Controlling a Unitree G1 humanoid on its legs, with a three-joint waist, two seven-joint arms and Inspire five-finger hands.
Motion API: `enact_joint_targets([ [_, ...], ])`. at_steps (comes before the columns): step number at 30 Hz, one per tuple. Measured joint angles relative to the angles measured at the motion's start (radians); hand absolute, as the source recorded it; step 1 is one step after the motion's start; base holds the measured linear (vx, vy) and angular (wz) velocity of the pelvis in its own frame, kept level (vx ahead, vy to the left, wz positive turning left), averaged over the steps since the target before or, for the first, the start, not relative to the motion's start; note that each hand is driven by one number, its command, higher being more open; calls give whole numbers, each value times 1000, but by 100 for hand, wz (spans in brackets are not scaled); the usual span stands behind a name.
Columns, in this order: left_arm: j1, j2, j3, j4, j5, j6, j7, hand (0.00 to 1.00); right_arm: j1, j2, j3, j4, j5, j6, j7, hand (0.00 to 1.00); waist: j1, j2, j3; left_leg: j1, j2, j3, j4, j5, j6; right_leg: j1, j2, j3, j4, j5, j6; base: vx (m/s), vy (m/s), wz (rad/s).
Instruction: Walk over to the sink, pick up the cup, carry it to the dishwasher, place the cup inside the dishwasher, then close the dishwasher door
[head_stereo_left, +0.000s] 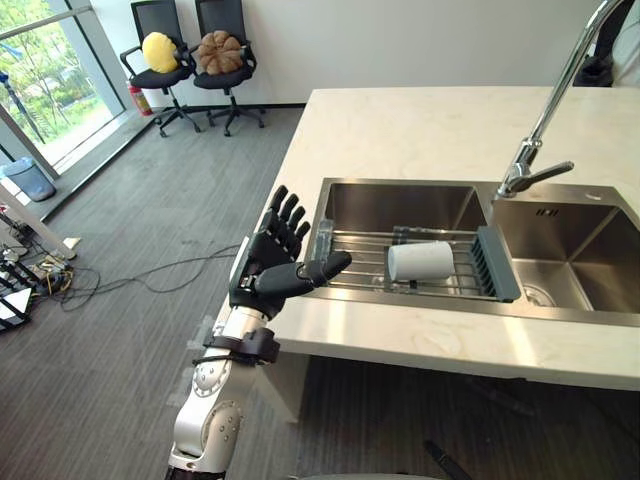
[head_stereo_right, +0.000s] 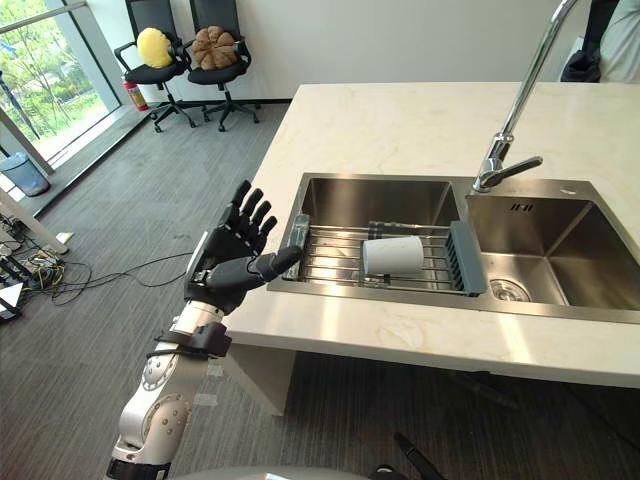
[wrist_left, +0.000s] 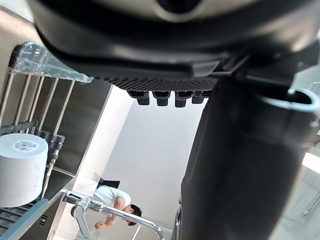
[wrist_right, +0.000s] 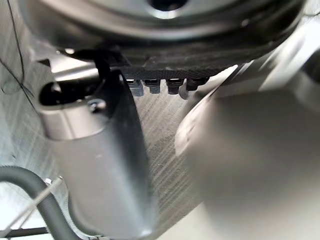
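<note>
Nearest, left hand (head_stereo_left: 272, 262) is raised beside the sink (head_stereo_left: 400, 205), fingers spread and empty, thumb aimed toward the cup (head_stereo_left: 421, 261), seemingly lining up a grasp; cup lies sideways on the wire rack (head_stereo_left: 355, 265) bridging the left basin; right hand (wrist_right: 165, 65) hangs relaxed, fingers apart, above the floor (wrist_right: 165, 130).

counter (head_stereo_left: 420, 130) | sink (head_stereo_left: 400, 205) (two basins) | rack (head_stereo_left: 360, 265) over left basin | cup (head_stereo_left: 420, 261) sideways on rack

Overlooking sink (head_stereo_left: 400, 205); right wrist maybe floorward.
</note>
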Motion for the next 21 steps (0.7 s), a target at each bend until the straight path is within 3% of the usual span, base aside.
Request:
enact_joint_targets([
  [2,-2,4,-11,0,0,0,-4,100,17,18,-12,4,14,-6,-5,100,-3,-1,10,13,8,-12,27,-18,18,-4,-21,4,56,-10,-3,30,-13,16],
  [3,-3,7,-8,0,0,-1,-5,100,22,24,-21,5,16,-6,-9,100,-1,-4,11,12,11,-14,31,-18,14,-1,-36,5,51,-55,-18,52,-52,11],
  [5,-3,15,4,0,0,-1,-4,100,18,24,-47,5,11,-14,-13,100,3,0,14,5,30,-18,35,-25,1,-7,-55,54,-17,-75,-10,73,-99,5],
  [8,-17,70,35,3,-1,-1,-4,100,8,34,-64,4,0,-18,-11,100,6,5,17,-3,105,-45,60,-48,-57,-4,-74,194,-142,-49,-7,135,-286,15],
  [9,-40,93,49,14,-11,0,-2,100,7,42,-83,2,-16,-17,-10,100,7,-3,18,8,135,-57,68,-53,-100,13,-83,221,-182,-1,-1,173,-448,23],
  [10,-58,108,69,29,-49,0,0,100,5,48,-82,2,-52,-15,-12,100,11,-18,15,31,158,-60,60,-57,-139,42,-90,216,-222,72,12,174,-496,21],
  [11,-65,117,85,34,-67,0,1,100,3,52,-81,2,-69,-15,-13,100,13,-31,14,46,166,-60,51,-57,-159,53,-90,200,-232,100,41,186,-582,5],
  [12,-65,100,119,46,-94,0,2,100,-8,36,-65,9,-113,-10,-27,100,17,-15,9,73,216,-54,27,-49,-187,82,-58,159,-234,11,155,169,-591,0],
  [13,-63,52,126,52,-102,7,12,100,-23,0,-36,5,-119,-12,-30,100,19,38,14,63,277,-52,32,-17,-191,79,4,139,-224,-5,122,167,-568,-5],
  [14,-64,38,125,52,-102,14,16,100,-34,-16,-21,5,-125,-10,-33,100,20,47,13,53,293,-52,37,10,-187,74,22,134,-223,-11,111,145,-494,-2],
  [15,-65,27,118,52,-102,28,19,100,-57,-40,8,7,-125,2,-41,100,13,53,12,37,307,-55,59,76,-176,82,40,124,-227,-23,90,130,-461,5],
  [16,-65,23,107,52,-102,35,21,100,-71,-47,27,6,-121,6,-44,100,1,49,16,20,316,-64,97,118,-162,107,51,109,-241,-31,77,124,-452,22],
  [18,-66,10,70,52,-102,36,23,100,-85,-50,43,6,-105,6,-48,100,-19,36,27,-63,330,-79,262,195,-59,178,68,78,-298,-40,56,64,-419,31],
  [19,-66,8,44,52,-92,34,21,100,-85,-51,51,4,-103,1,-57,100,-20,28,36,-142,340,-76,395,269,41,213,76,69,-337,-48,36,41,-404,19],
  [20,-66,6,24,52,-67,32,20,100,-86,-53,47,4,-103,-5,-62,100,-12,28,40,-202,333,-77,490,214,15,227,74,68,-355,-53,19,49,-270,2],
  [21,-69,7,4,52,-45,32,17,100,-90,-60,26,6,-103,-8,-66,100,-4,34,43,-241,297,-66,552,114,-16,240,74,74,-376,-47,12,93,-184,-20],
])
